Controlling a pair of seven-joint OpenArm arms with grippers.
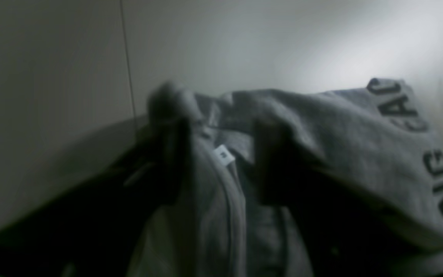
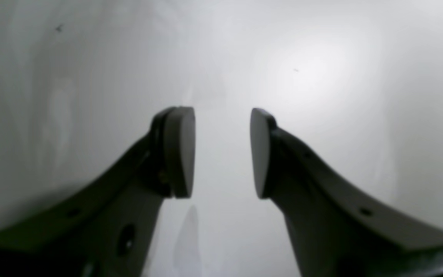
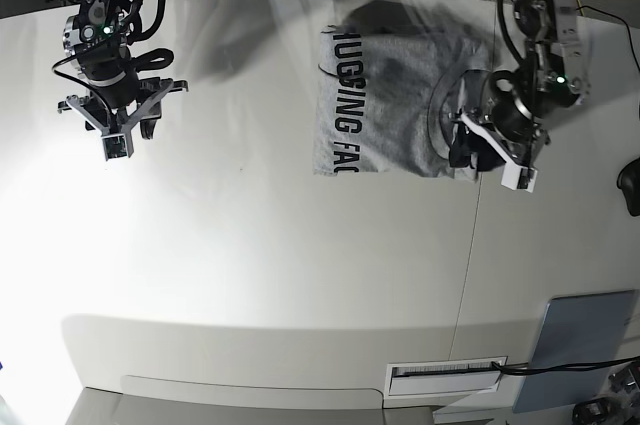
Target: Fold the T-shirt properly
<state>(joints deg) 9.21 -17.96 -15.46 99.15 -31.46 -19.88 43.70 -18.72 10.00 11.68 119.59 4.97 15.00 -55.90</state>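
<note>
The heather-grey T-shirt (image 3: 390,105) lies folded into a rectangle at the far right of the table, black lettering up. My left gripper (image 3: 462,150) is at its round neck. In the left wrist view the dark fingers (image 1: 169,154) stand apart with the neck fabric and white label (image 1: 223,154) between them, and shirt cloth (image 1: 360,146) is draped over the tips; the view is blurred. My right gripper (image 2: 222,150) is open and empty over bare white table, far from the shirt at the far left (image 3: 135,125).
A flat grey-blue pad (image 3: 580,350) lies at the near right corner. A dark object (image 3: 630,185) sits at the right edge. A table seam (image 3: 468,255) runs from the shirt towards the front edge, near a white slot (image 3: 445,375).
</note>
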